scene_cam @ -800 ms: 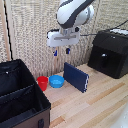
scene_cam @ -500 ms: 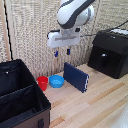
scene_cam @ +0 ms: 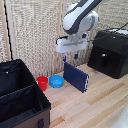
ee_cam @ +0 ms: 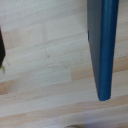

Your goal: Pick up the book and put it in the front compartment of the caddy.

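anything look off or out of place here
Only the book: it stands upright on its long edge on the wooden table beside the blue bowl, rather than lying flat. No spill or damage shows.

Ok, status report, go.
Gripper above the book, jaws open. Book upright on edge on the table, not gripped. Caddy open; red cup, blue bowl beside book.

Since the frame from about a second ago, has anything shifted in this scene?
Only the gripper visibly moved. The gripper hangs just above the upright book now, not holding it. The caddy, red cup, blue bowl and rigid black box stayed put.
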Robot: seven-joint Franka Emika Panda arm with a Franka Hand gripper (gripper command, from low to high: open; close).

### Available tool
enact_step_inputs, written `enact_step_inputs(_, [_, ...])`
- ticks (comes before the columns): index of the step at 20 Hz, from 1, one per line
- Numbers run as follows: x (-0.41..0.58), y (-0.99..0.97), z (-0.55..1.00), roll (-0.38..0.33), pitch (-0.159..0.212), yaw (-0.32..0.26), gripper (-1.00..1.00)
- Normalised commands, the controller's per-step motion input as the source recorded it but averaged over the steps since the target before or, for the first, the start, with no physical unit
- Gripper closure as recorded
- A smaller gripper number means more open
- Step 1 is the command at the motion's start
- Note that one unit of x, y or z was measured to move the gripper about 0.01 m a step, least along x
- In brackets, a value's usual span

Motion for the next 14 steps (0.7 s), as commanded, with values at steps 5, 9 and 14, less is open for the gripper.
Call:
enact_step_inputs(5, [0.171, -0.32, -0.26, -0.027, 0.001, 0.072, -1.00])
enact_step_inputs(9, [0.166, -0.18, -0.35, -0.085, 0.002, 0.120, -1.00])
enact_step_inputs(14, [0.139, -0.16, -0.39, -0.123, 0.001, 0.169, -1.00])
